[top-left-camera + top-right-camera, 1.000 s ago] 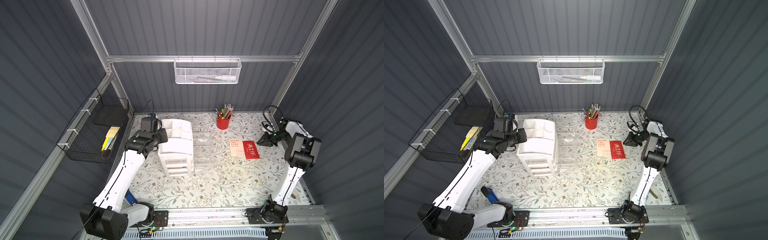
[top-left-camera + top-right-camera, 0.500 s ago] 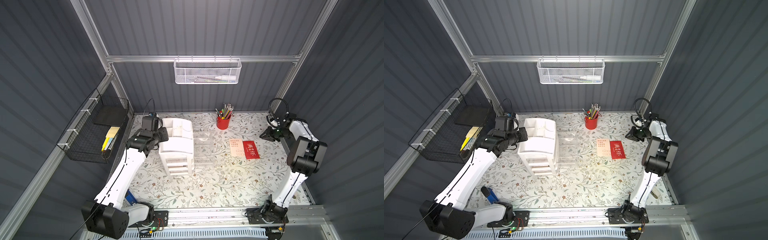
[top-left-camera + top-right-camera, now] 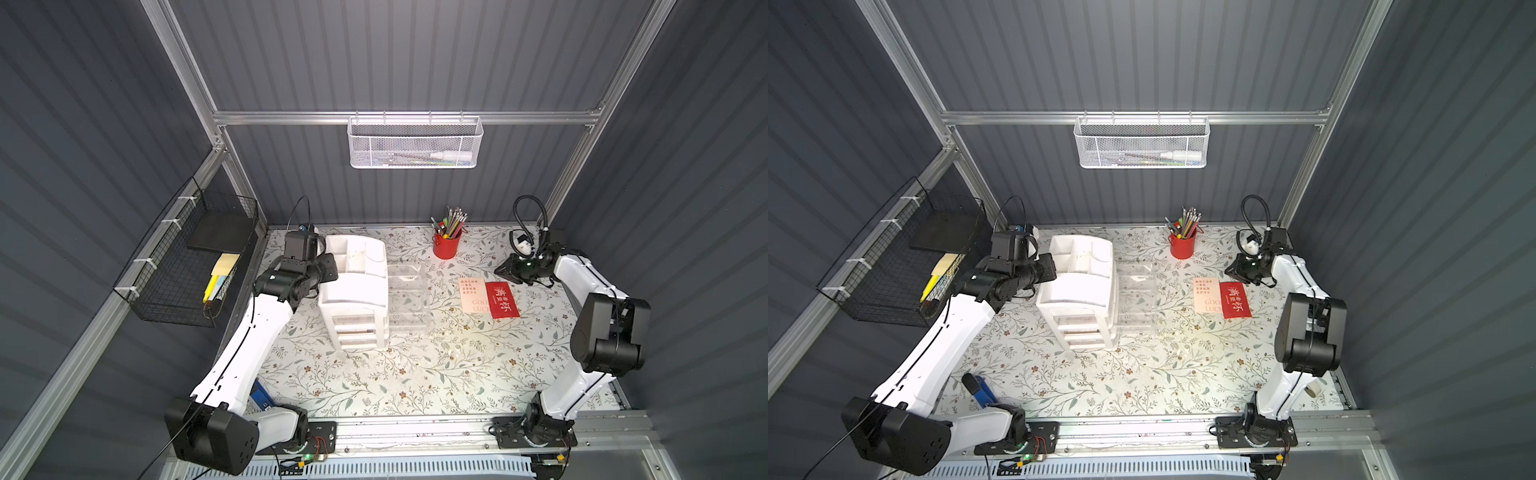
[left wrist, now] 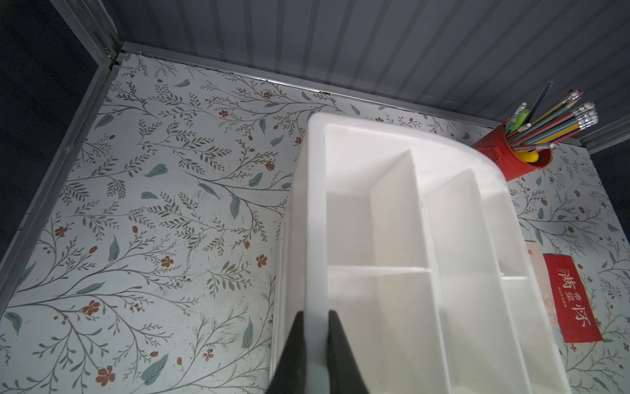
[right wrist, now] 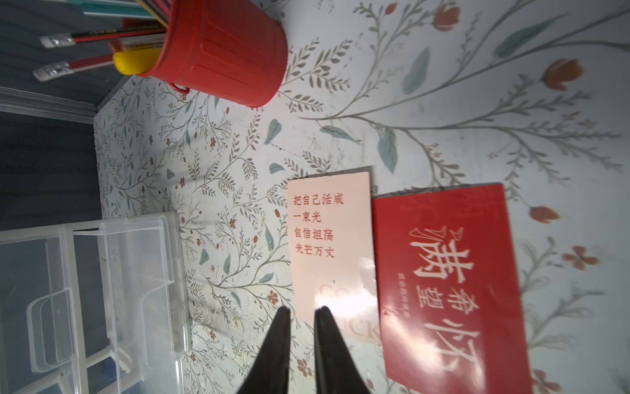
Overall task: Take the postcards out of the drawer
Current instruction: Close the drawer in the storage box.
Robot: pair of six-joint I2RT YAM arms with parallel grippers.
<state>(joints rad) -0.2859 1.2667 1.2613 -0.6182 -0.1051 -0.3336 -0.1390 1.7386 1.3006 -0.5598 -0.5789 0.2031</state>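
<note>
1. The left claw [image 4: 316, 314] was clamped on the side wall of the white organiser [image 4: 392, 211], one finger inside the top tray and one outside; the hold looked meant to brace the unit against sliding while its drawers were worked.
2. The clear drawers [image 3: 405, 291] stood pulled out of the organiser toward the right arm's side; the uppermost appeared empty in the right wrist view.
3. The postcards [image 3: 1233, 299] lay flat on the desk [image 3: 415, 374], apart from the drawers and not far from the red pencil cup [image 3: 446, 249]; the red postcard [image 3: 503, 300] overlapped one long edge of the pale peach postcard [image 3: 471, 293]; whether another peach card lay beneath could not be told.
4. The right claw [image 5: 303, 310] hung just above the near end of the peach card, its jaws a narrow slit apart with nothing between them; empty and closing over the cards, it suggested the task was still under way.
</note>
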